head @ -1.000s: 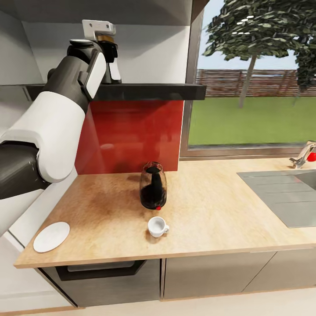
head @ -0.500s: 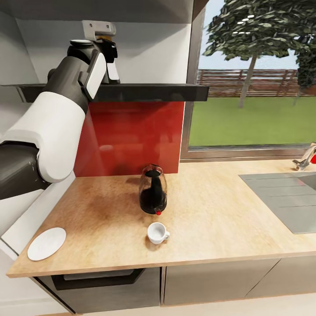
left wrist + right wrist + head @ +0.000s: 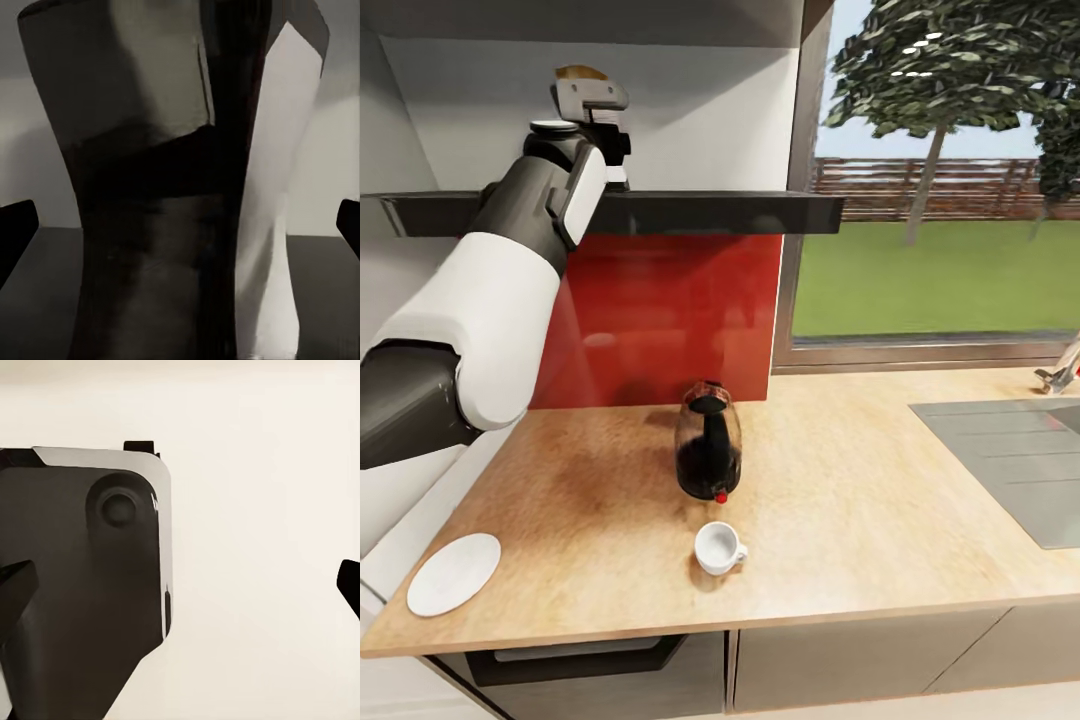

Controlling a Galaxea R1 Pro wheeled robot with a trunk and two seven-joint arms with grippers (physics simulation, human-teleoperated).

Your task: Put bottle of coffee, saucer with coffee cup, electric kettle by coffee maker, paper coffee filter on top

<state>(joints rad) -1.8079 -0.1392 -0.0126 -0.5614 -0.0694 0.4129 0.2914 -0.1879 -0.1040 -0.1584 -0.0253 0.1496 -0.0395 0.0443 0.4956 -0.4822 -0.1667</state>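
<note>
One bottle of coffee (image 3: 582, 73) is seen high at the far left, above the dark shelf (image 3: 700, 211); only its yellow-gold cap shows past the left gripper (image 3: 600, 115). In the left wrist view a dark, waisted bottle body with a pale label (image 3: 274, 187) stands close between the two black fingers (image 3: 15, 232), which are set wide apart at either side; whether they press on it cannot be told. One squat kettle (image 3: 709, 453) of dark glass with a small red switch stands on the light wood-grain table (image 3: 840, 480). One small white cup (image 3: 718, 547) sits just near of it, apart. One flat round white saucer (image 3: 453, 573) lies well left at the near edge. One grey steel sink (image 3: 1010, 460) is inset at the right. In the right wrist view the right gripper's (image 3: 184, 585) dark fingers are seen spread, holding nothing.
</note>
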